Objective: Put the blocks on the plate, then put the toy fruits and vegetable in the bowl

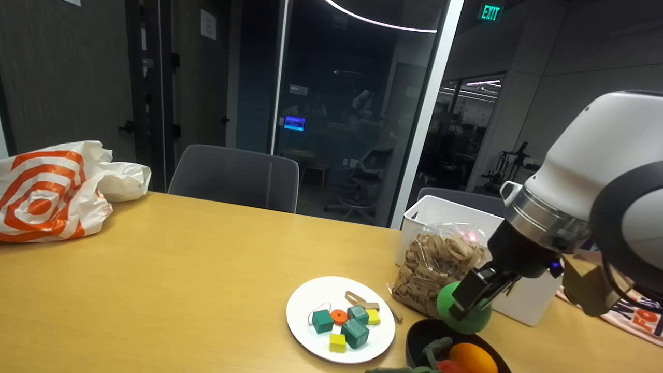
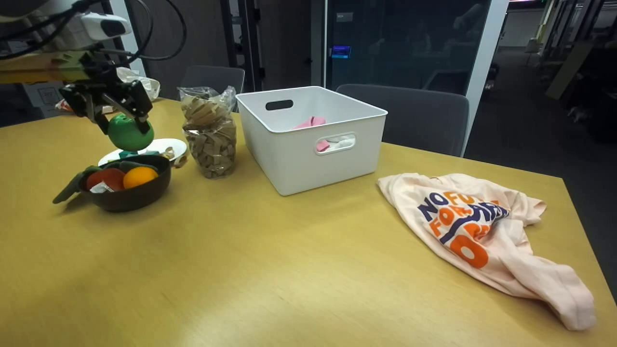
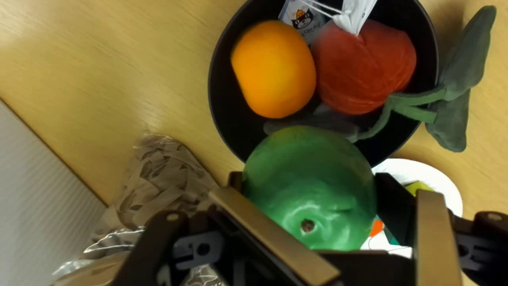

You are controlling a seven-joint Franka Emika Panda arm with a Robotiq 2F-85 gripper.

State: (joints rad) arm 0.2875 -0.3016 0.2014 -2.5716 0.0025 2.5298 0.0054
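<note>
The pincer [image 2: 124,127] clasps a green toy fruit [image 3: 309,190] above the dark bowl [image 2: 140,195].
Its fingers [image 1: 470,292] angle downward, one on either side of the fruit, parted by its width; in an exterior view the arm [image 1: 595,140] slants down from the upper right. In the bowl an orange toy fruit [image 3: 274,69] and a red piece [image 3: 363,67] sit side by side, and a leafy green piece [image 3: 462,75] hangs over the rim. Beside the bowl on the desk [image 1: 207,269], the white plate [image 1: 311,295] carries teal and yellow blocks [image 1: 355,332].
</note>
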